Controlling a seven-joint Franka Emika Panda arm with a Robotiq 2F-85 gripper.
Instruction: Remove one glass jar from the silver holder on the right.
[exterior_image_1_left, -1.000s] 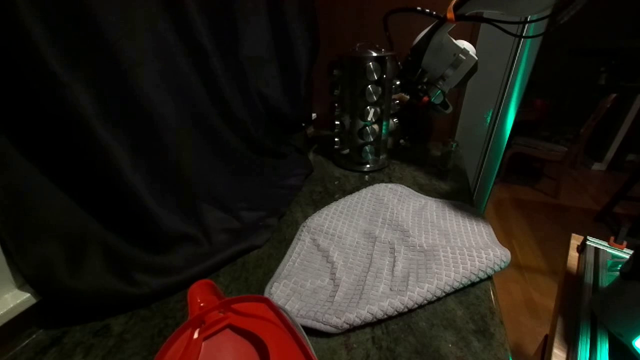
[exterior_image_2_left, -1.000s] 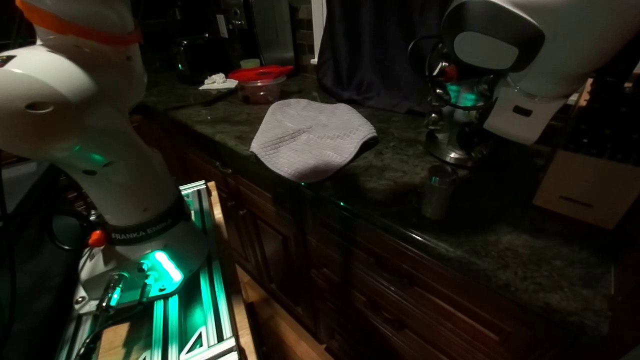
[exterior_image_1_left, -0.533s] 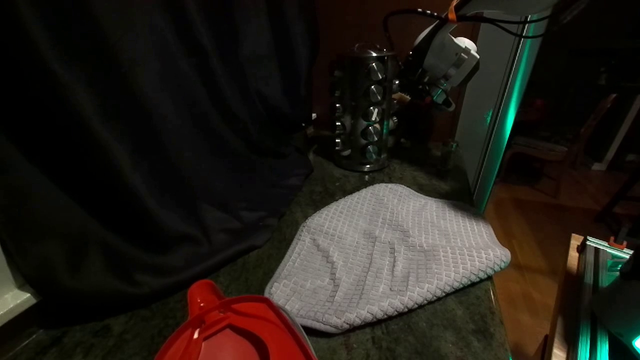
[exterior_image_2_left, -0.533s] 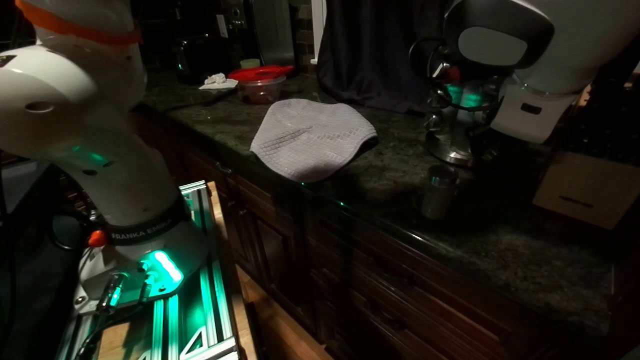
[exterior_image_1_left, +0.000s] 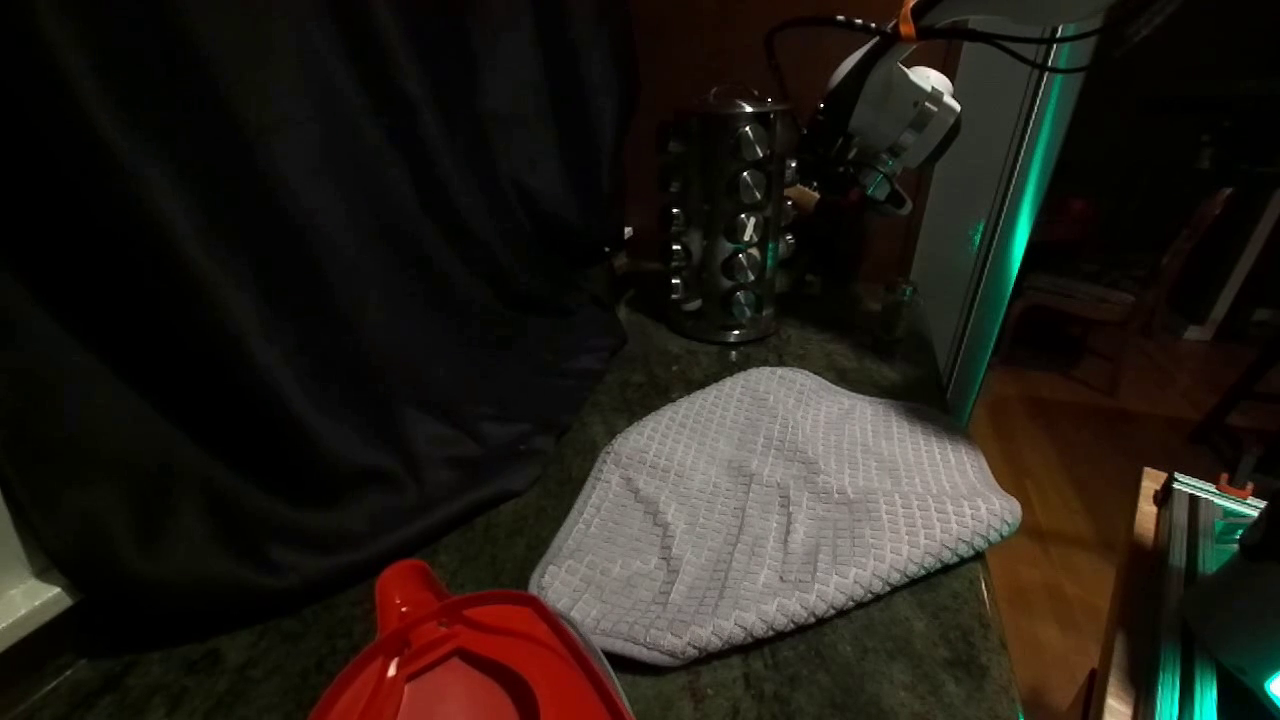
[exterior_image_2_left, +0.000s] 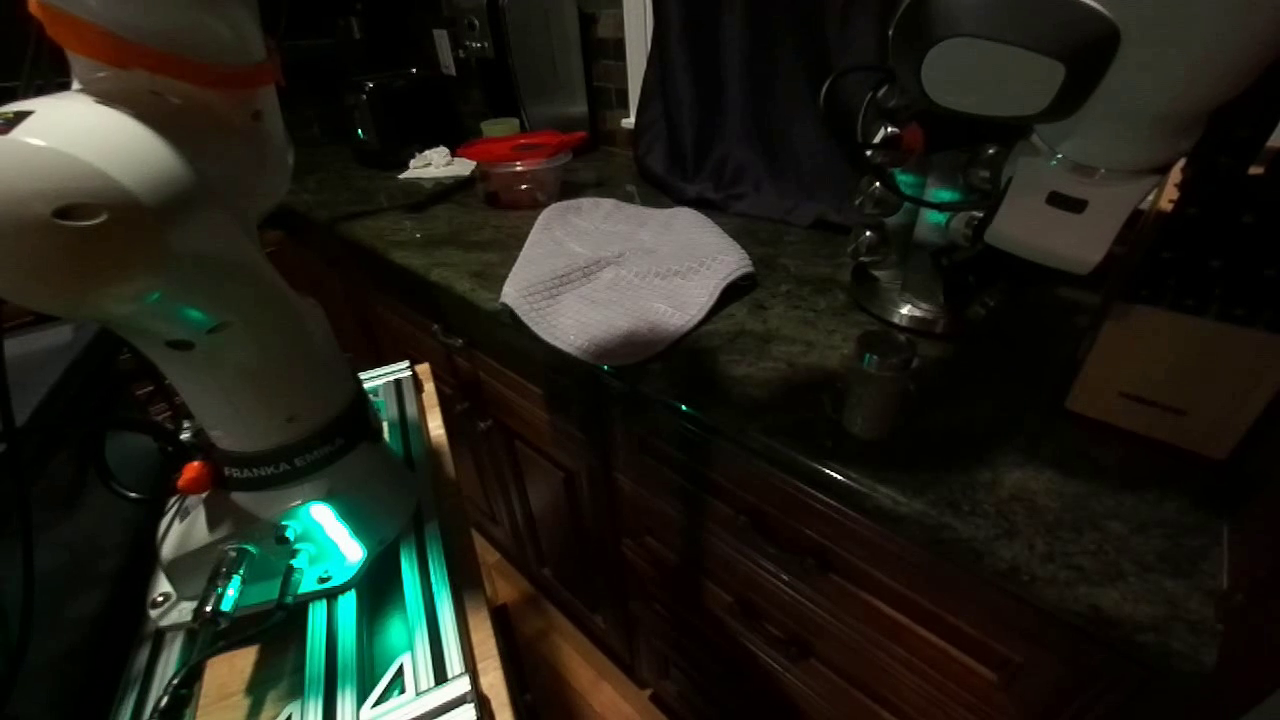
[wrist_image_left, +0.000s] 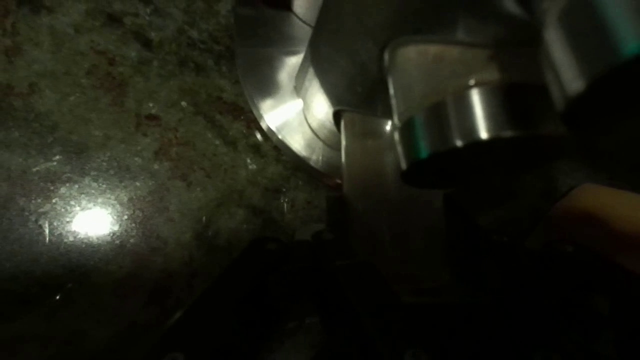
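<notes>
The place is a kitchen: below the dark worktop (exterior_image_2_left: 790, 300) are wooden cabinets (exterior_image_2_left: 546, 490), and on it stand a silver holder (exterior_image_1_left: 735, 104) with jars (exterior_image_1_left: 751, 186) and a red-lidded plastic tub (exterior_image_2_left: 522, 183).

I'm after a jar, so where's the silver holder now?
In an exterior view, the silver holder stands to the upper right of centre, beyond the grey cloth, right of the curtain.

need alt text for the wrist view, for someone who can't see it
Dim close-up of the silver holder, its shiny round base at upper centre and a metal jar lid to the right. A dark mottled countertop with a bright glare spot fills the left; the bottom right is too dark to make out.
</notes>
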